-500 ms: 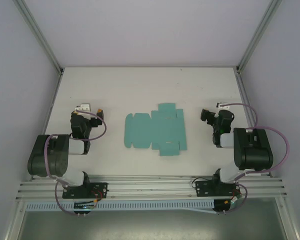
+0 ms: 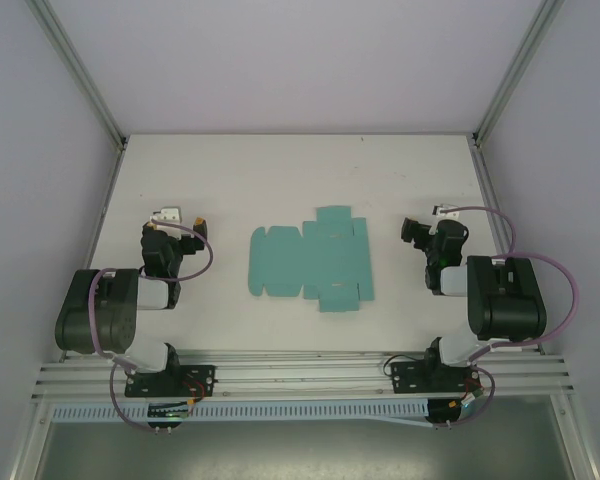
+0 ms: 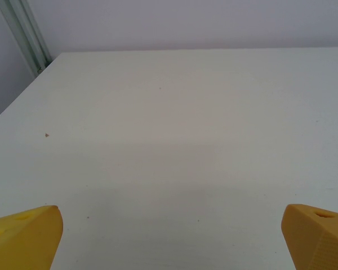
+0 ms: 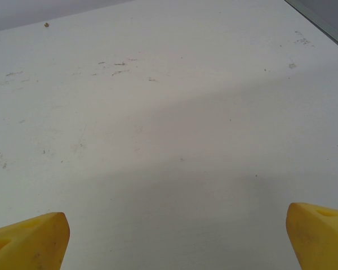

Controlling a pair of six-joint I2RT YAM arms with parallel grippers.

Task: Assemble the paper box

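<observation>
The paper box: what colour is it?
The paper box is plain teal-green; the top external view shows it best.

Cut off the left gripper (image 3: 172,216) at the bottom edge of its wrist view, with two yellow fingers (image 3: 23,239) left in the corners, and cut the right gripper (image 4: 177,216) the same way. Could not read the creases or small tabs of the paper box (image 2: 311,260) mid-surface from above. Could not see the table (image 2: 280,170) at its near corners under the left arm (image 2: 100,310) and right arm (image 2: 505,295).
</observation>
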